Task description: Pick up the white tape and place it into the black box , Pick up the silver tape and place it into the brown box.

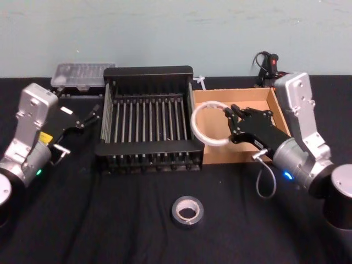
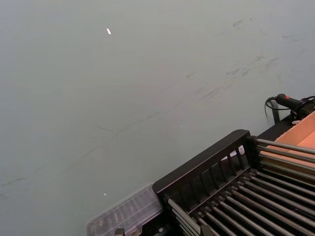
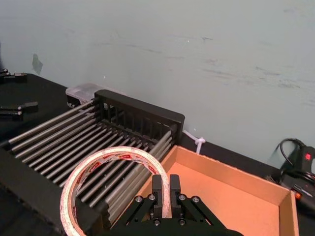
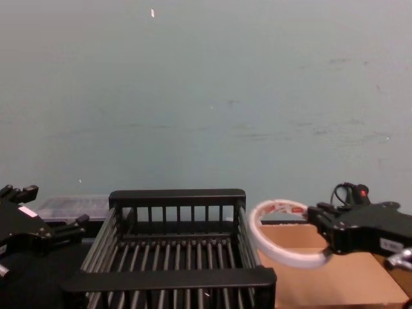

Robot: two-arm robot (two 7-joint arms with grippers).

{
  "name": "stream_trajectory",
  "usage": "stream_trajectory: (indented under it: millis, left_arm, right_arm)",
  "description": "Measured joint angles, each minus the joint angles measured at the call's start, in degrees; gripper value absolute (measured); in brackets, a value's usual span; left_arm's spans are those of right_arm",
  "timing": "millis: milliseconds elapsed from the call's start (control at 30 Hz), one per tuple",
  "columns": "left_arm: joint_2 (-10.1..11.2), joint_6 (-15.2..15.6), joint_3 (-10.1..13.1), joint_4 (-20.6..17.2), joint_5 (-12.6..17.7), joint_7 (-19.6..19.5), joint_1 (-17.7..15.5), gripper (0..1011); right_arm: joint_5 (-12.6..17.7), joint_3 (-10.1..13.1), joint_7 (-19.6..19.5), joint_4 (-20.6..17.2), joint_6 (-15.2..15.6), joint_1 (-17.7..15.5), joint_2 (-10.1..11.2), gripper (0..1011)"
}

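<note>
Two arms in view. Right gripper [image 1: 227,117] clamped on the white tape [image 1: 209,123], fingers pinching the ring's wall, roll held in the air and tilted, above the seam between the black box [image 1: 147,72] and the brown box [image 1: 234,97]. Chest view: tape [image 4: 285,243] hangs just beside the crate's right wall, clear of the cardboard floor. Right wrist view: red print on the ring's inner core [image 3: 101,176], part of the ring over the crate bars. Silver tape [image 1: 187,212] lies flat on the black table [image 1: 99,220], in front of the crate, well apart from both boxes. Left gripper [image 1: 94,114] parked left of the crate, jaws spread, holding nothing. Clear plastic case [image 1: 82,74] behind it.
</note>
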Motion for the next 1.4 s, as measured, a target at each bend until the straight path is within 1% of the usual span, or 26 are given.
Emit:
stream_trajectory:
  millis: [167,500,600,1167,1400]
  left_arm:
    - [0.0,0.0,0.0,0.0,0.0,0.0,0.0,1001]
    - [0.0,0.0,0.0,0.0,0.0,0.0,0.0,1001]
    - [0.0,0.0,0.0,0.0,0.0,0.0,0.0,1001]
    - [0.0,0.0,0.0,0.0,0.0,0.0,0.0,1001]
    - [0.0,0.0,0.0,0.0,0.0,0.0,0.0,1001]
  right_arm:
    - [-0.5,-0.63,-0.43,1.93,0.15,2.08,-1.33,96]
    - [-1.65,-1.91,-0.55,5.54,0.21,5.62,-3.15,96]
    - [-2.14,-2.54,-0.49,7.23,0.12,7.12,-3.94,96]
    - [-3.69,-4.5,-0.05,14.01,-1.11,13.0,-7.26,96]
    - [-4.51,-5.62,0.21,17.75,-1.8,15.86,-8.9,96]
